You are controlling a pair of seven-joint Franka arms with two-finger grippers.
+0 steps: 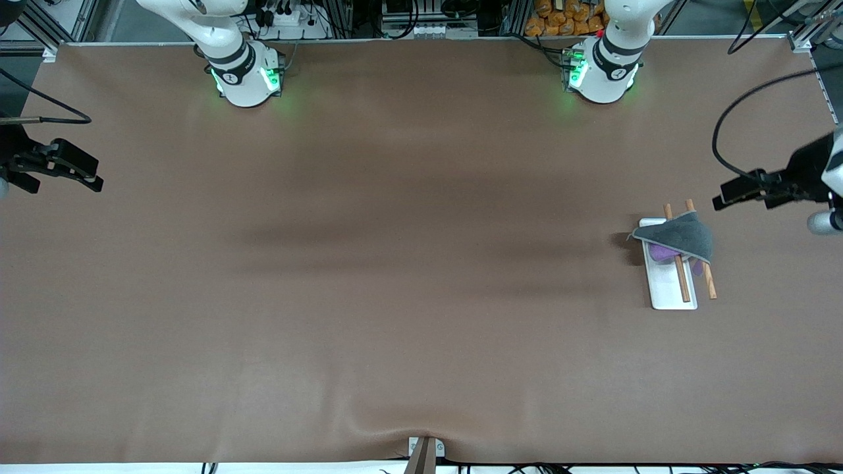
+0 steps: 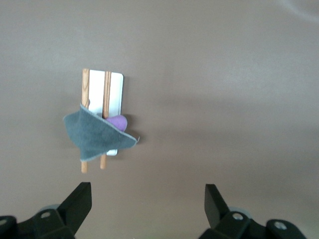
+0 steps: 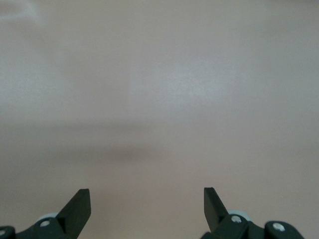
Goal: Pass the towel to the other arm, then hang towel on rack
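My left gripper [image 2: 144,206] hangs near the white-based rack with two brown wooden rods [image 1: 673,289], fingers spread and empty; my right gripper [image 3: 147,209] waits, released, over bare brown tabletop [image 1: 369,263]. The grey-and-purple soft towel [image 1: 681,237] drapes across both rods; I'd check it sits evenly

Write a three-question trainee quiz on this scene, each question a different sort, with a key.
1. True or false: the small grey-and-purple cloth towel lies draped over the two brown wooden rods of the white-based rack.
2. The left gripper, in the air at the left arm's end of the table, is: A) open and empty B) shut on the towel C) shut on a rod.
3. Fill in: the right gripper holds ____ over the brown table.

Key: 1 true; 2 A; 3 nothing.
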